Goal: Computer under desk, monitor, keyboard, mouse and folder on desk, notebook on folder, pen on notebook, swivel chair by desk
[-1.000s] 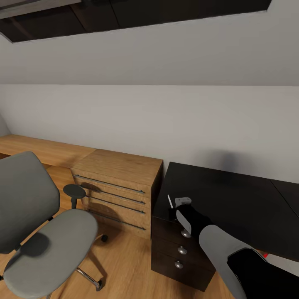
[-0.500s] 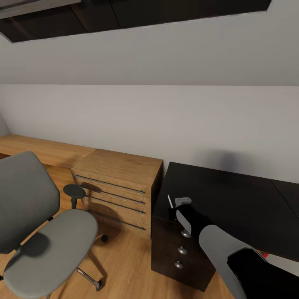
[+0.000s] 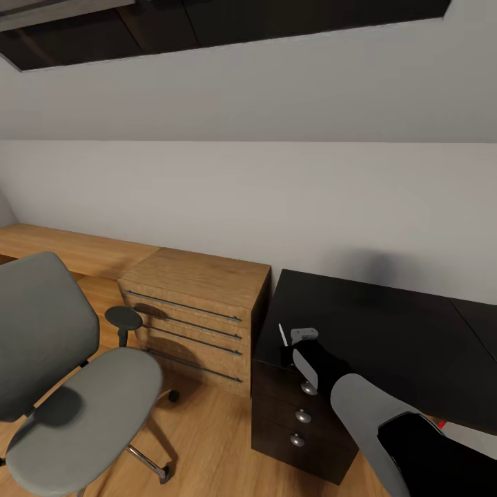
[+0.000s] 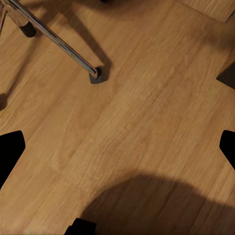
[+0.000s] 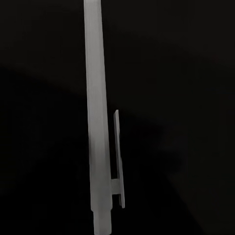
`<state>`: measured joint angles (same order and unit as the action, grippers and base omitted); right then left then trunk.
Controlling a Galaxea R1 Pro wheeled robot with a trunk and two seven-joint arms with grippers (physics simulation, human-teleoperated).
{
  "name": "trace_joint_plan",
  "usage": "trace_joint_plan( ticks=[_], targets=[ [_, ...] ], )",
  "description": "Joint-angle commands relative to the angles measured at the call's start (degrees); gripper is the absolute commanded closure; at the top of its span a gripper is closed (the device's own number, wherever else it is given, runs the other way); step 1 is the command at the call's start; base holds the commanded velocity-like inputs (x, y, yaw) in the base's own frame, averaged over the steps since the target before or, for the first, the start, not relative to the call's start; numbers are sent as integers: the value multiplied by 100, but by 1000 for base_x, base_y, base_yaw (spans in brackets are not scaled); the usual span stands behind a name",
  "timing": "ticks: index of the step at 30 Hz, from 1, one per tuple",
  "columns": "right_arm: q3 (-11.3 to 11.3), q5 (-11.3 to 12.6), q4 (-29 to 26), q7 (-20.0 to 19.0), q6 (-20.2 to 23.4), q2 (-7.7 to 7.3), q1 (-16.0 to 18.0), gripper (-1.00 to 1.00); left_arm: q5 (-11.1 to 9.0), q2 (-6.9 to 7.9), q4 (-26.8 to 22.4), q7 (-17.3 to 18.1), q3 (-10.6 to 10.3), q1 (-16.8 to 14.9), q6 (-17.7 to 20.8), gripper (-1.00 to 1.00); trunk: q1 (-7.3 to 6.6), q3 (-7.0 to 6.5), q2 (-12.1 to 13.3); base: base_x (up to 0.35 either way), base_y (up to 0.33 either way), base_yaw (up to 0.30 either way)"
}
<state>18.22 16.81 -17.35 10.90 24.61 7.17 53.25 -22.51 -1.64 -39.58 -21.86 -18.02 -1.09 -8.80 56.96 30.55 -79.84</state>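
In the head view the right gripper (image 3: 293, 343) hung over the near left corner of the desk (image 3: 386, 345), at about five o'clock from centre frame, with a slim white pen (image 3: 281, 335) standing up from it. The right wrist view showed the pen (image 5: 98, 122) as a long pale shaft with a clip against the black desktop (image 5: 186, 98); it appeared clamped in that gripper, though the fingers themselves were hard to make out in the dark. The desk ran off the right edge, so its far end was cut off, and the right arm covered part of its drawers (image 3: 298, 417).

The swivel chair (image 3: 65, 373) stood at eight o'clock, well apart from the desk, its back and seat clipped by the left and bottom edges, its seat bare (one armrest showed clearly). Between chair and desk sat a light-wood cabinet (image 3: 200, 310).

The left wrist view looked down on the wooden floor (image 4: 127, 122), a chrome chair leg (image 4: 54, 36) crossing one corner. Black shapes at opposite edges were the left gripper's fingers (image 4: 10, 149), standing wide apart with nothing between them.
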Motion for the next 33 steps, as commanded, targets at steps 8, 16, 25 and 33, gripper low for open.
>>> trace_joint_plan(
  ticks=[8,16,25,33],
  targets=[
    [50,32,258,52,50,-6,1,100,-60,5,7,-37,-35,-5,-26,-100,0,7,-2,0,0,0],
    [34,42,257,52,196,-6,1,100,-60,5,11,-37,-35,-5,-25,-100,0,7,-2,0,0,0],
    [26,42,256,52,227,-6,1,100,-60,5,12,-37,-35,-5,-25,-100,0,7,-2,0,0,0],
    [32,42,254,52,226,-6,1,100,-60,5,12,-37,-35,-5,-25,-100,0,7,-2,0,0,0]
  ],
)
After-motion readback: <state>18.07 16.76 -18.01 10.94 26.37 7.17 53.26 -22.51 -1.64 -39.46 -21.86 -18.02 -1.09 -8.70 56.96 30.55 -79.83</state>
